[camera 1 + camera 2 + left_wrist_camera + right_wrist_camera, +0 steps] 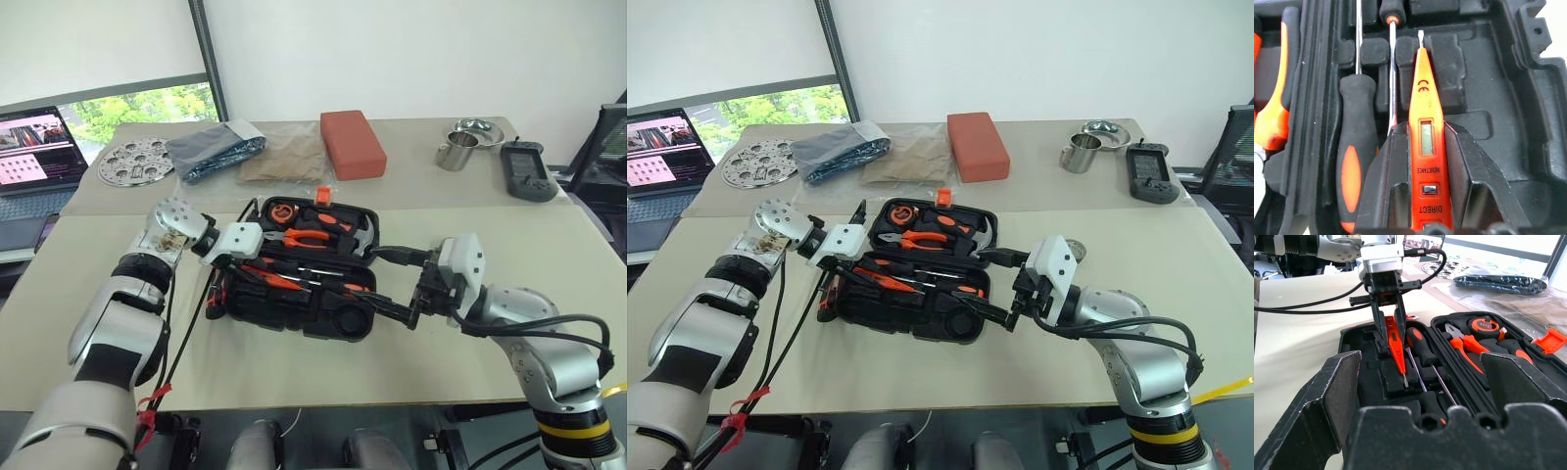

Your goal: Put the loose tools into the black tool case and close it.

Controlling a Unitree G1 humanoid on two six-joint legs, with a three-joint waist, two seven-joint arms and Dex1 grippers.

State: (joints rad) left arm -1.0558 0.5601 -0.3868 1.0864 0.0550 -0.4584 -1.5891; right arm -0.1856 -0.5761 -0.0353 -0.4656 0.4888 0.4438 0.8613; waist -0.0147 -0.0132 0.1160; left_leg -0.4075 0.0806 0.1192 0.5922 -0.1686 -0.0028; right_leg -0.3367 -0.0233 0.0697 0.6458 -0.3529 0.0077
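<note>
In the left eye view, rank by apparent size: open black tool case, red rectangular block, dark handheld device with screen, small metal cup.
1. Open black moulded tool case
2. Red rectangular block
3. Dark handheld device with screen
4. Small metal cup
The case lies nearer the camera, which adds to its apparent size.

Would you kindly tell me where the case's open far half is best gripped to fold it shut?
Probably the far half by its outer rim beside the orange latch, approached from the far side. It lies open, hinged at its near edge, so that free edge gives most leverage.
</note>
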